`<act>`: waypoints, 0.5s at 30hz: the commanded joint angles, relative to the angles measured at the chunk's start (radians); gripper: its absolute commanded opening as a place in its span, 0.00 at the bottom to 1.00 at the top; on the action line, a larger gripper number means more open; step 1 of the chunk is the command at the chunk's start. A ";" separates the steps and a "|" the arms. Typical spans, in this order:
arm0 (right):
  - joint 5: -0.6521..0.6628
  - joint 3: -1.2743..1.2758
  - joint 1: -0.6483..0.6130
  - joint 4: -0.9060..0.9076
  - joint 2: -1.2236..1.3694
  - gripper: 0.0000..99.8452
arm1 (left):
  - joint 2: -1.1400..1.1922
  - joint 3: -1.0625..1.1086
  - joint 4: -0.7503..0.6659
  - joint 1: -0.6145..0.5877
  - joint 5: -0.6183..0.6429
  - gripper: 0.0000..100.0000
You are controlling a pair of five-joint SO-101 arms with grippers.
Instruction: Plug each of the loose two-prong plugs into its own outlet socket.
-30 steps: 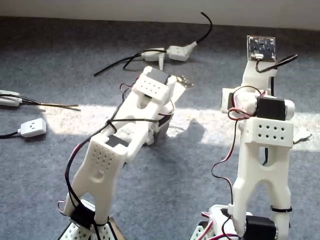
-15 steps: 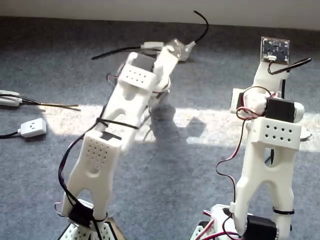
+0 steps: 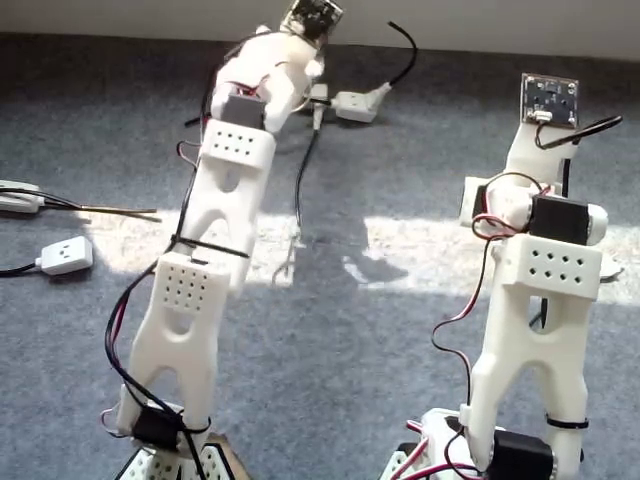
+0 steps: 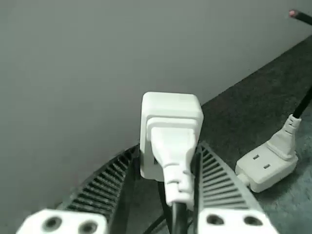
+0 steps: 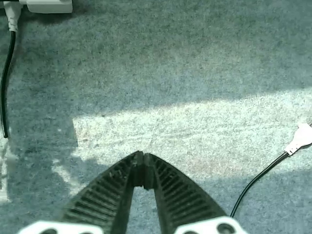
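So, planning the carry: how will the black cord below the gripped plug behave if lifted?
Probably floppy: the black cord hangs slack from the plug in the left gripper to the carpet. Likely light, though it may drag.

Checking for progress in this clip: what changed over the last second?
The left arm swung up toward the far wall, and the left gripper lifted the white plug off the carpet, its black cord now hanging. The right arm shifted slightly, right gripper shut and empty. The socket at the left stayed put.
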 commanded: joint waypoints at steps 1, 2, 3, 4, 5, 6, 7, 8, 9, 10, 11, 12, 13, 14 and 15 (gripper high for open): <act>-0.008 -0.007 0.008 0.005 -0.031 0.01 | 0.180 0.012 -0.494 0.039 -0.198 0.01; -0.008 -0.007 0.008 0.005 -0.031 0.01 | 0.237 0.012 -0.551 0.050 -0.253 0.01; -0.008 -0.007 0.008 0.005 -0.031 0.01 | 0.291 0.007 -0.586 0.062 -0.311 0.01; -0.006 -0.007 0.008 0.005 -0.031 0.01 | 0.340 0.005 -0.595 0.073 -0.356 0.01; -0.006 -0.007 0.008 0.005 -0.031 0.01 | 0.375 0.004 -0.595 0.081 -0.391 0.02; -0.005 -0.007 0.008 0.005 -0.031 0.01 | 0.395 -0.001 -0.595 0.084 -0.413 0.05; -0.005 -0.007 0.008 0.005 -0.031 0.01 | 0.407 -0.010 -0.595 0.082 -0.416 0.09; -0.005 -0.007 0.008 0.005 -0.031 0.01 | 0.414 -0.019 -0.591 0.077 -0.397 0.12; -0.005 -0.007 0.008 0.004 -0.031 0.01 | 0.412 -0.025 -0.571 0.067 -0.361 0.15; -0.005 -0.007 0.008 0.001 -0.031 0.01 | 0.409 -0.033 -0.537 0.059 -0.319 0.16; -0.005 -0.005 0.005 -0.001 -0.031 0.01 | 0.400 -0.050 -0.491 0.051 -0.285 0.16; -0.008 -0.005 0.004 -0.001 -0.031 0.01 | 0.389 -0.073 -0.434 0.045 -0.258 0.16; -0.008 -0.005 0.004 -0.001 -0.030 0.01 | 0.377 -0.097 -0.381 0.038 -0.232 0.16; -0.009 -0.005 0.002 -0.001 -0.030 0.01 | 0.366 -0.124 -0.336 0.031 -0.203 0.16; -0.009 -0.005 0.002 -0.001 -0.030 0.01 | 0.355 -0.150 -0.292 0.022 -0.166 0.16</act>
